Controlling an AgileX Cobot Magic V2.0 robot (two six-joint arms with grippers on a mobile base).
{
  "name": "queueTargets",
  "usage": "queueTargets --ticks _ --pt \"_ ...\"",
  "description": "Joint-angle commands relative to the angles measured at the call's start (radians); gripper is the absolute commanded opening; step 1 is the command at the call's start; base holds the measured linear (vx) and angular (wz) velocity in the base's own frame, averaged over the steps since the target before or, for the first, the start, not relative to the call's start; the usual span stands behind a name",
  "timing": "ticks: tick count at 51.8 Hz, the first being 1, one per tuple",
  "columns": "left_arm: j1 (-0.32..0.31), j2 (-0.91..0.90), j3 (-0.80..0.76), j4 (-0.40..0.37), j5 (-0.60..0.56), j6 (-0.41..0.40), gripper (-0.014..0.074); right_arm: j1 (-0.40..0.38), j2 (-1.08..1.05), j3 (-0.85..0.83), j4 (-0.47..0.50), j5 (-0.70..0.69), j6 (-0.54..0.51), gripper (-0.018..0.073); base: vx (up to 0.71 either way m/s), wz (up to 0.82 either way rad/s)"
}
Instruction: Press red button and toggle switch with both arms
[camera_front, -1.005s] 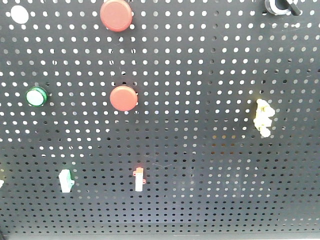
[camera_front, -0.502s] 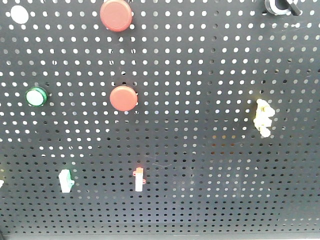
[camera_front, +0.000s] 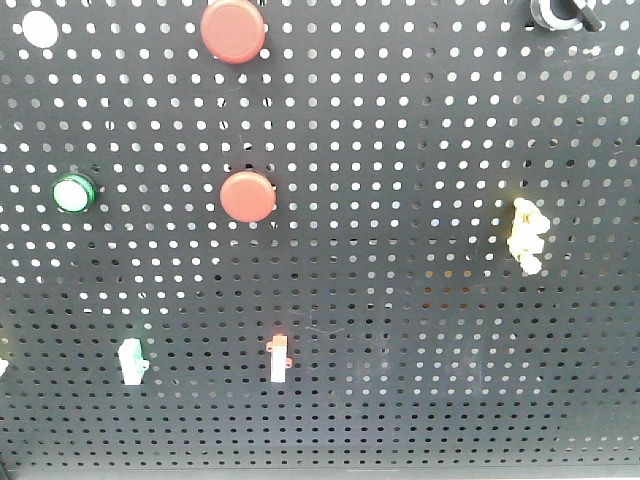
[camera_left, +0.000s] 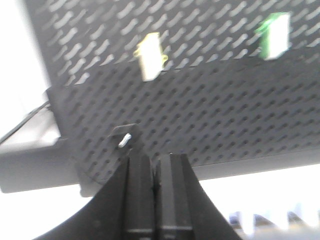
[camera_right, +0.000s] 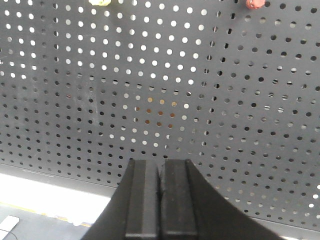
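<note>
A dark perforated panel (camera_front: 420, 380) fills the front-facing view, standing upright with controls mounted across it. Nearest the wrist cameras, the left pincer (camera_left: 155, 167) is seen with its fingers pressed together, nothing held between them, poised before the panel's lower edge; a small metal toggle lever (camera_left: 125, 140) projects from the panel just above and left of its tips, though blur prevents contact from being judged. The right pincer (camera_right: 160, 170) is likewise closed and empty, pointed at a bare stretch of perforations. Low on the panel in the front view, a white-and-green switch (camera_front: 131, 361) and a white-and-red switch (camera_front: 278, 359) are mounted side by side but well apart. Higher up, a yellowish fitting (camera_front: 526, 235) is fixed at the right, a green round button (camera_front: 73, 192) at the left, and the smaller red button (camera_front: 247, 196) between them. The red button (camera_front: 233, 29) is located at the top edge, directly above the smaller one, untouched.
</note>
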Motion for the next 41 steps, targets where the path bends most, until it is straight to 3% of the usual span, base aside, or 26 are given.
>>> queueTargets --ticks 1,8,41 --pt "0.014 -0.079 0.042 -0.004 -0.016 -0.038 0.0001 -0.006 0.013 -0.025 -0.004 -0.085 -0.001 -0.0003 0.0 0.0" --pt "0.01 -0.071 0.042 0.017 0.056 -0.039 0.0001 -0.006 0.013 -0.025 -0.004 -0.085 -0.001 -0.0003 0.0 0.0" --pt "0.009 -0.07 0.042 0.016 0.058 -0.039 0.0001 -0.006 0.012 -0.025 -0.004 -0.085 -0.001 -0.0003 0.0 0.0"
